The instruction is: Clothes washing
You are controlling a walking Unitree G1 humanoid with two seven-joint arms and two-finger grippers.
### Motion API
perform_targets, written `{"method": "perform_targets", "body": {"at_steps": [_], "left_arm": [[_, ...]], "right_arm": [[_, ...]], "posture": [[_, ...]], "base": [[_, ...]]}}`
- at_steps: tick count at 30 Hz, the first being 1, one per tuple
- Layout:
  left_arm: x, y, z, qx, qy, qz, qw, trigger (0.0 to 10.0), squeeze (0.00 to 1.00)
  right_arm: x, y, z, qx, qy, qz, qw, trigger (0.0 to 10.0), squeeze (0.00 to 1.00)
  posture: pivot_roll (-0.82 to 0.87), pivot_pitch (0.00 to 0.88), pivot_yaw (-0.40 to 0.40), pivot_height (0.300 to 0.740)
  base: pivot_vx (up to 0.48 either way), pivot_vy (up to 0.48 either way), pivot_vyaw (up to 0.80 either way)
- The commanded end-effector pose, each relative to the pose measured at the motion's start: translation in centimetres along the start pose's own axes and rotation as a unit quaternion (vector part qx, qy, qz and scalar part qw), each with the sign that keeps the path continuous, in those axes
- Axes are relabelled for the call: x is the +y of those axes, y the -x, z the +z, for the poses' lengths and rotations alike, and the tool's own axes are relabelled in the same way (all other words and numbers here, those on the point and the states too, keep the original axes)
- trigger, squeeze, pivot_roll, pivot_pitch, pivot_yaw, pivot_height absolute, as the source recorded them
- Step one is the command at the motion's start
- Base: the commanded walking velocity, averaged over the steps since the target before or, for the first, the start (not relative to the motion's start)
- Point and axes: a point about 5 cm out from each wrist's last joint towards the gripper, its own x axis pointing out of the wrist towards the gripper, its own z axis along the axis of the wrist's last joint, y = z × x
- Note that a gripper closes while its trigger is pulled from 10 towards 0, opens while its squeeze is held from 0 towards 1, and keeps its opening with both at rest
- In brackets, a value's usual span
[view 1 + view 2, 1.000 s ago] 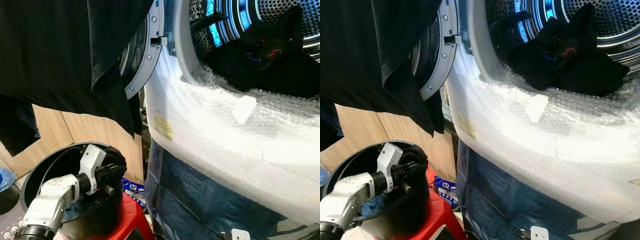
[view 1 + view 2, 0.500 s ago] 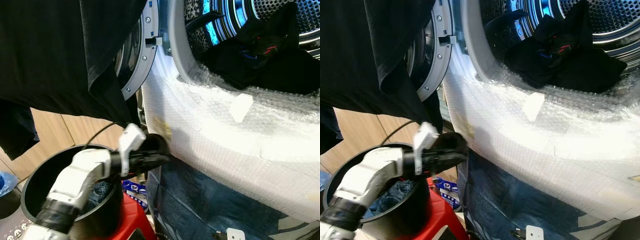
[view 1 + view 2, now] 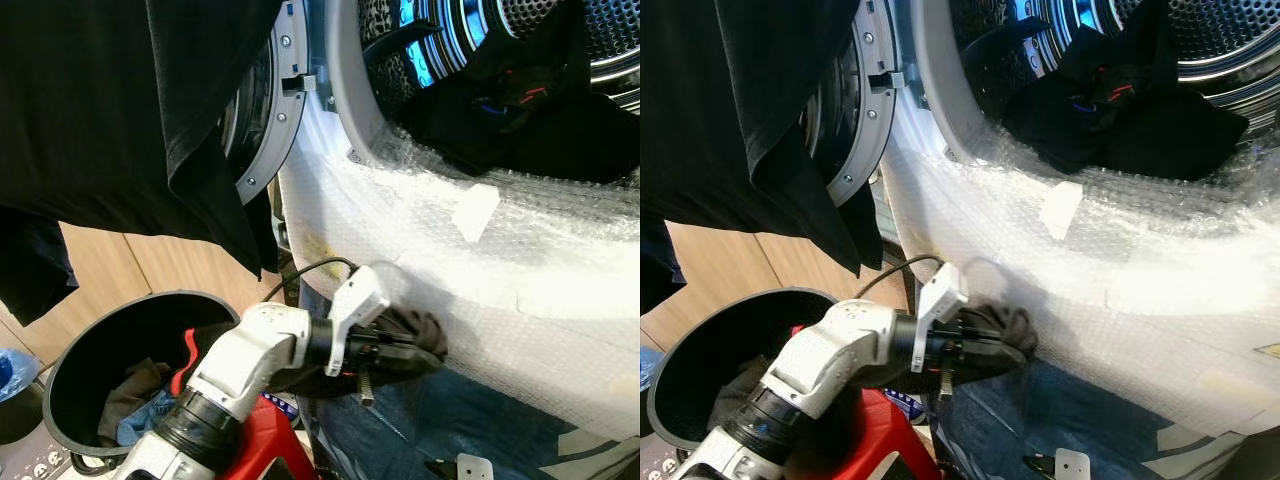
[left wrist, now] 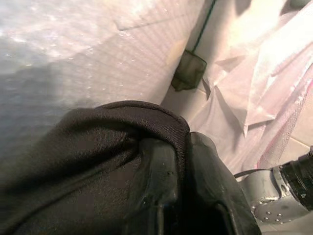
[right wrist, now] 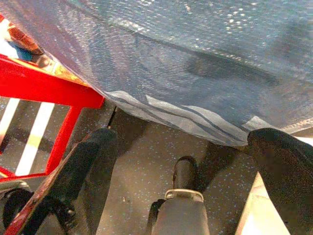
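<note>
Bubble-wrapped washer front (image 3: 480, 260) beside left tool (image 3: 425, 345) w/ dark garment (image 3: 415, 330).

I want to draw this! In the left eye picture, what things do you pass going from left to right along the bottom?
Black bucket → silver left arm → left gripper clutching a dark cloth → blue sheet under the bubble wrap on the washer.

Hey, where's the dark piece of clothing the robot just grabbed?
The dark garment is pinched in the left hand, low and just right of centre in the eye views, against the washer's bubble-wrapped front, right of the black bucket, below the drum opening.
</note>
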Motion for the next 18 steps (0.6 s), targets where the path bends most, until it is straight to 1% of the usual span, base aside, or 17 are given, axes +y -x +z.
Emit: {"method": "perform_targets", "body": {"at_steps": [1,4,5,6,7,8,10,12,15,17,18], "left_arm": [[-0.3,-0.6,1.0,-0.009,-0.015,-0.014,1.0,0.0,0.0],[-1.4,-2.1,1.4,-0.033,-0.001,-0.048,0.998,0.0,0.0],[-2.3,-3.2,1.4,-0.035,0.004,-0.076,0.996,0.0,0.0],[-2.7,-3.8,1.2,-0.033,0.004,-0.09,0.995,0.0,0.0],[-2.8,-4.3,1.2,-0.034,0.005,-0.094,0.995,0.0,0.0],[-2.8,-4.3,1.2,-0.034,0.005,-0.094,0.995,0.0,0.0],[-3.3,-5.9,1.7,-0.044,0.002,-0.11,0.993,0.0,0.0],[-3.6,-7.0,2.3,-0.049,-0.005,-0.121,0.991,0.0,0.0],[-3.9,-8.0,2.9,-0.056,-0.013,-0.13,0.99,0.0,0.0],[-3.9,-8.0,3.1,-0.062,-0.016,-0.129,0.99,0.0,0.0],[-3.8,-7.8,3.1,-0.068,-0.013,-0.12,0.99,0.0,0.0]], "right_arm": [[0.1,0.0,-0.1,-0.004,-0.003,-0.002,1.0,10.0,0.0],[0.2,0.0,-0.2,-0.006,-0.006,-0.002,1.0,10.0,0.0],[0.2,0.1,-0.4,-0.003,-0.007,-0.003,1.0,10.0,0.0],[0.2,0.1,-0.6,0.0,-0.007,-0.004,1.0,10.0,0.0],[0.3,0.1,-0.7,0.0,-0.007,-0.004,1.0,10.0,0.0],[0.3,0.1,-0.7,0.0,-0.007,-0.004,1.0,10.0,0.0],[0.4,0.1,-0.9,0.002,-0.006,-0.003,1.0,10.0,0.0],[0.4,0.1,-0.9,0.002,-0.003,-0.002,1.0,10.0,0.0],[0.3,0.1,-0.8,-0.002,-0.006,-0.005,1.0,10.0,0.0],[0.2,0.1,-0.5,-0.005,-0.006,-0.006,1.0,10.0,0.0],[0.1,0.1,-0.4,-0.008,-0.008,-0.006,1.0,10.0,0.0]], "posture": [[-0.02,0.0,0.091,0.74],[-0.02,0.0,0.092,0.74],[-0.02,0.0,0.094,0.74],[-0.02,0.0,0.095,0.74],[-0.02,0.0,0.096,0.74],[-0.02,0.0,0.096,0.74],[-0.03,0.0,0.094,0.74],[-0.03,0.0,0.094,0.74],[-0.04,0.0,0.095,0.74],[-0.05,0.0,0.097,0.74],[-0.05,0.0,0.097,0.74]], "base": [[0.0,0.0,0.0],[0.0,0.0,0.0],[0.0,0.0,0.0],[0.0,0.0,0.0],[0.0,0.0,0.0],[0.0,0.0,0.0],[0.0,0.0,0.0],[0.0,0.0,0.0],[0.0,0.0,0.0],[0.0,0.0,0.0],[0.0,0.0,0.0]]}}
